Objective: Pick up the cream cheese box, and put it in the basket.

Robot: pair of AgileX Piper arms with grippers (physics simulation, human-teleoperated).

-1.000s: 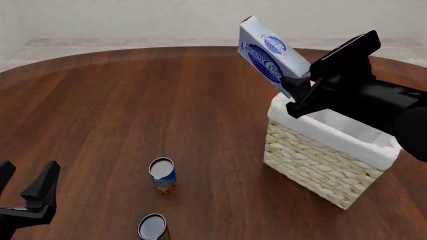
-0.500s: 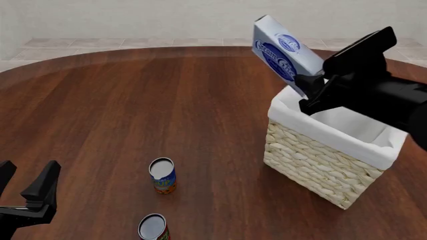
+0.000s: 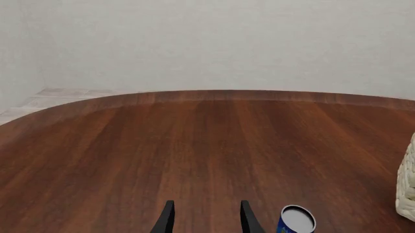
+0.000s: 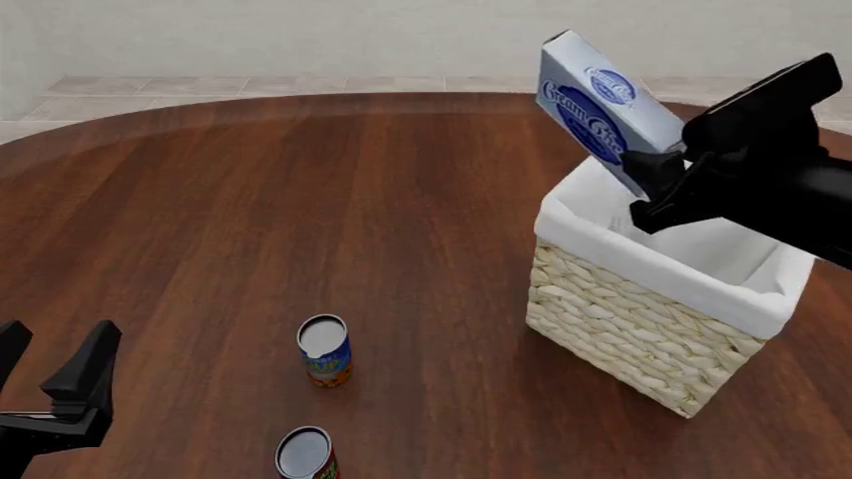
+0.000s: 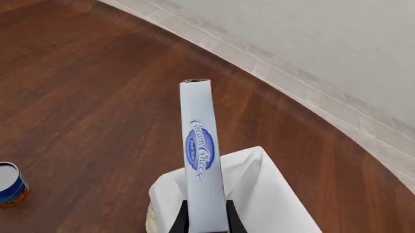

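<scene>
- Gripping the cream cheese box [image 4: 602, 102] by its lower end, your right gripper [image 4: 655, 185] has its jaws clamped on the carton's two broad faces; the right wrist view shows the two fingers [image 5: 182, 219] pressed against either side of the box [image 5: 202, 155].
- You hold the box in the air, tilted, its upper end leaning away toward the far left, its printed blue oval face turned toward the front camera.
- Its lower end sits just above the far left corner of the basket [image 4: 639, 317], over the white cloth [image 4: 692, 249] folded on the rim; the box is not inside yet.
- The basket [image 5: 272, 194] stands on the right part of the wooden table [image 4: 266, 200], its open top facing up.
- Your right arm [image 4: 785, 190] reaches in from the right, above the basket's far side.
- Your left gripper [image 4: 47, 384] is low at the near left edge, well apart from the basket, jaws spread apart and holding nothing; the left wrist view shows the two fingers [image 3: 165, 221] with bare table [image 3: 194, 145] between them.
- Two cans stand upright on the near table: a blue can [image 4: 323, 350] and, nearer still, a red can [image 4: 306, 454] cut off by the frame edge. Both are well apart from the basket.
- The blue can [image 3: 296, 221] lies just beside your left gripper's fingers in the wrist view, not touching.
</scene>
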